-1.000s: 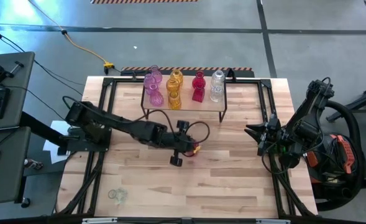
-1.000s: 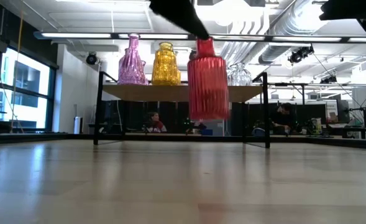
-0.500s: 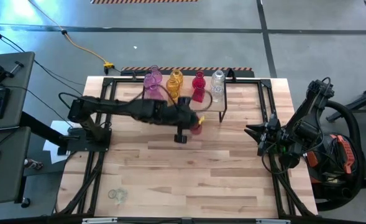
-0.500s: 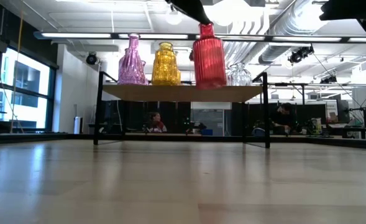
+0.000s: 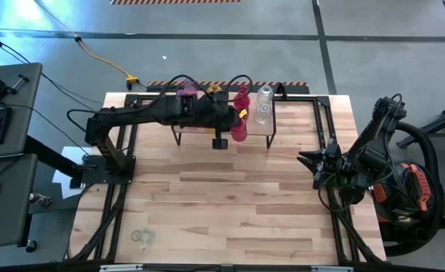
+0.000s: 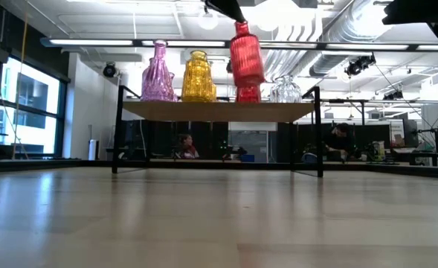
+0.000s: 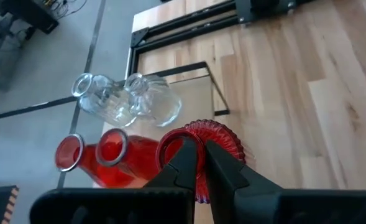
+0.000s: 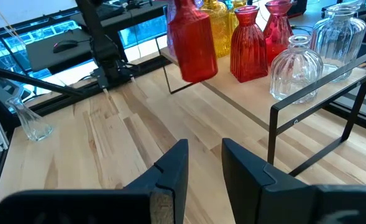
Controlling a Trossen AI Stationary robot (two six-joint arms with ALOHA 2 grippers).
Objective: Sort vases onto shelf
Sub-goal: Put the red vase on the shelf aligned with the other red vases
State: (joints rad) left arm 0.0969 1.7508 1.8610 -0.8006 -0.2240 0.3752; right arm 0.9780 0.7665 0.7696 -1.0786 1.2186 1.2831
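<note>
Left gripper [image 7: 198, 163] clamped on rim of red vase [image 6: 246, 53], hanging above shelf [image 6: 219, 110] near edge. Lower it straight, clear of red pair [image 7: 92, 152] behind. Right gripper [image 8: 202, 163] parted, empty, parked right.

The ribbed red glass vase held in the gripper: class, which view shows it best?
The right wrist view: the ribbed red glass vase hangs beside the shelf, only its top out of frame. The low view shows it tilted; the high view, partly hidden; the left wrist view, mainly its rim.

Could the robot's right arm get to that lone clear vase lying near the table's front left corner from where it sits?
Probably not easily. The right gripper waits at the table's right edge, and the clear vase lies at the opposite front corner. Nothing stands between them, but it is a long stretch.
</note>
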